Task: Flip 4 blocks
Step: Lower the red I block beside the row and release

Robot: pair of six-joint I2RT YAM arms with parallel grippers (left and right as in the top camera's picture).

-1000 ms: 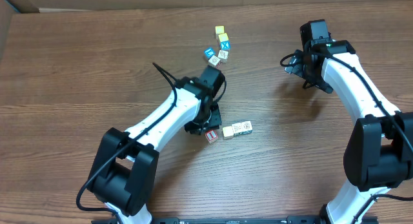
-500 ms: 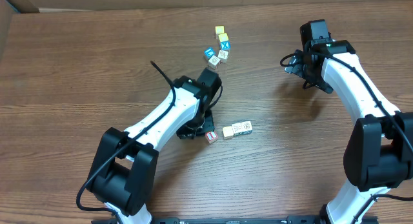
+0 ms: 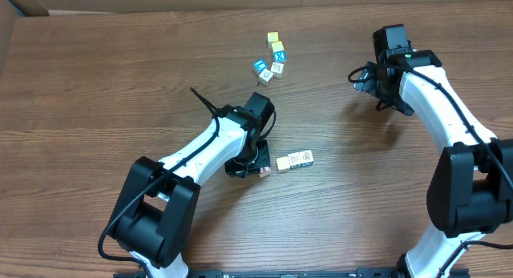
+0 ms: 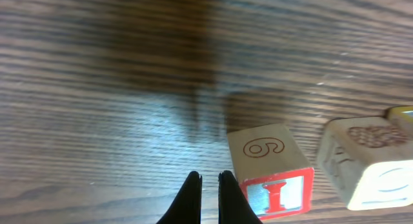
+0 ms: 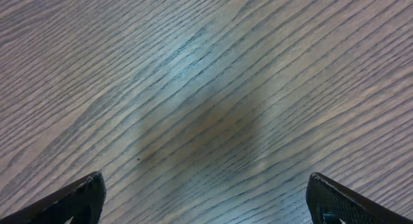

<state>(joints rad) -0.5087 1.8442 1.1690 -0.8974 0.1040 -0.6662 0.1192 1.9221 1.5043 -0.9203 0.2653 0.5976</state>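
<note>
Bench (image 3: 96, 86), one: brown wood-grain top, finely streaked.

Arms, two: left arm (image 3: 208, 142) and right arm (image 3: 437, 94), white shells with black joints.

Pincers, two: the left pincer (image 4: 210, 180) has its black tapered fingers pressed nearly together with nothing between them. It sits low, just beside the red-and-white wooden cube (image 4: 271, 169); whether they touch cannot be told. The right pincer (image 5: 206, 193) is spread wide and empty, well apart from every cube.

Cubes, near group: the red-and-white wooden cube has a cream top with an outlined 6 and a red-framed side. Beside it is a short row of pale cream cubes (image 3: 295, 160), seemingly three.

Cubes, far group: yellow-, blue- and cream-faced cubes (image 3: 272, 58), roughly six, clustered.
</note>
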